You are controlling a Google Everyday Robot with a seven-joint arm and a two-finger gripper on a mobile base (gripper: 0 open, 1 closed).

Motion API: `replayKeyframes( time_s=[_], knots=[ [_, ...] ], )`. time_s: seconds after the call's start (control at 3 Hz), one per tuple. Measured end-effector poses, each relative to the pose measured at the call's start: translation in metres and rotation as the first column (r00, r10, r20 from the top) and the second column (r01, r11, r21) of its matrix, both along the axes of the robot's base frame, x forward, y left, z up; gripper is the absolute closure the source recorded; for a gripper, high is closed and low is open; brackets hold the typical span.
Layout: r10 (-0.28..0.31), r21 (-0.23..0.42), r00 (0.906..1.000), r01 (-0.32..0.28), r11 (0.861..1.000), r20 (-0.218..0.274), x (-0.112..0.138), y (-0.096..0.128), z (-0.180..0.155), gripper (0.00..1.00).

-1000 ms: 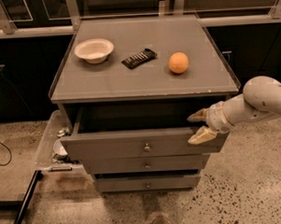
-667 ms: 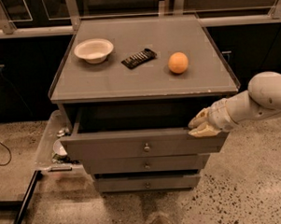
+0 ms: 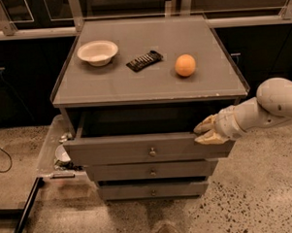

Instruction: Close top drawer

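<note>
Though pulled well out of the grey cabinet [image 3: 149,84] and sitting proud of the two lower drawer fronts [image 3: 187,169], easy enough to deal with, this top drawer [image 3: 113,150], knob [image 3: 152,151] dead centre. Looks like the pushing step. Got the gripper [image 3: 199,134] parked at the right end of the front panel, up by the top edge, touching or as good as. Fingers [image 3: 205,126] spread a little, clamped on nothing. Can't tell whether pressing on the face of the panel or hooked over the rim. Next up, probably just a straight shove back toward the cabinet until flush with the fronts below. Worth watching though: pushing from so far right of the knob, risking a racked box and a jam. Maybe better to slide toward the middle first. No need to worry about the bowl [image 3: 97,52], the dark bar [image 3: 144,60] or the orange [image 3: 185,65] up top, well clear of all this. Same for the clear tray [image 3: 46,142] down on the floor to the left.
</note>
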State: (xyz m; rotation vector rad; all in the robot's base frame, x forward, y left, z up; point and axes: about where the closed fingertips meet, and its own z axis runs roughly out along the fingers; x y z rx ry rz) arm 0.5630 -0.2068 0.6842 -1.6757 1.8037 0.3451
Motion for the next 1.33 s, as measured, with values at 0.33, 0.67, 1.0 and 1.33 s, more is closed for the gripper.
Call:
replayKeyframes(
  time_s=[0.33,0.67,1.0,1.33],
  knots=[
    [-0.03,-0.001,0.999,0.03,1.0,-0.032,-0.029,-0.007,-0.003,0.89],
    [-0.031,-0.016,0.9995,0.03,0.999,-0.012,-0.052,-0.011,0.0,1.0],
    [-0.031,-0.016,0.9994,0.031,0.999,-0.014,-0.053,-0.011,-0.001,1.0],
    [-0.054,-0.031,0.9969,0.052,0.998,-0.058,-0.043,-0.012,-0.033,1.0]
  ],
)
